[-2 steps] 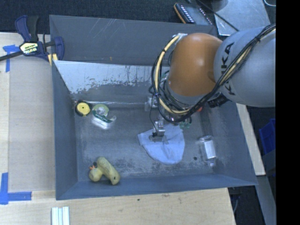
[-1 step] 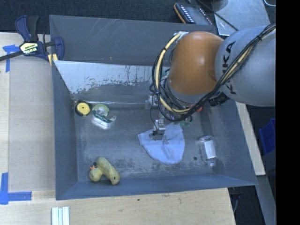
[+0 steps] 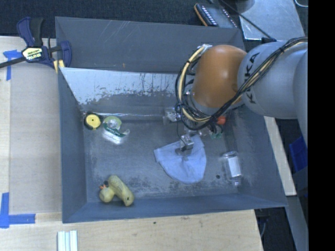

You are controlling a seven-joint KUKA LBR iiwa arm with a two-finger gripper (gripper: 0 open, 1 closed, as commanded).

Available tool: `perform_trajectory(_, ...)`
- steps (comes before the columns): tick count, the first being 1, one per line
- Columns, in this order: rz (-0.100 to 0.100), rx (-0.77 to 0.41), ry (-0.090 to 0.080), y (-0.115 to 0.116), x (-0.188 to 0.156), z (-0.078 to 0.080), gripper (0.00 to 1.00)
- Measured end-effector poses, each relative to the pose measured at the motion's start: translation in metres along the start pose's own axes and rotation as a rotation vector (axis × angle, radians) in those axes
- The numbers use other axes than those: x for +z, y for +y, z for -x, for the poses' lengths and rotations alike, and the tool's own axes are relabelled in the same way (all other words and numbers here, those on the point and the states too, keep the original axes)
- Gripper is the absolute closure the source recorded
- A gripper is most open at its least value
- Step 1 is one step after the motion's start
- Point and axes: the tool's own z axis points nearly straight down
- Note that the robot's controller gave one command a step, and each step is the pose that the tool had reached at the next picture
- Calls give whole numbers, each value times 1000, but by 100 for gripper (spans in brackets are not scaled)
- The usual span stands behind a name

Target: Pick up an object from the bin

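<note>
The end effector (image 3: 186,146) sits over the far edge of a pale blue, crumpled soft cloth (image 3: 180,165) in the near middle of the grey metal bin (image 3: 73,140). Whether it is wide or narrow I cannot tell. Light and limp, the cloth probably pinches best at a raised fold.

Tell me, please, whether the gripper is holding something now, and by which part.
It cannot be told. The gripper is down on the upper part of the pale blue cloth, which lies on the bin floor.

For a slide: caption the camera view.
Gripper low over a pale blue cloth in the bin; yellow toy by its front wall.
</note>
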Motion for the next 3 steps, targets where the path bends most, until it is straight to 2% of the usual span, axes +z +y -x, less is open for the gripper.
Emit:
perform_trajectory(1,0,-46,-3,-10,-8,-2,0)
perform_trajectory(2,0,-69,-1,-5,-15,-10,0)
perform_trajectory(3,0,-131,-4,-14,15,-11,0)
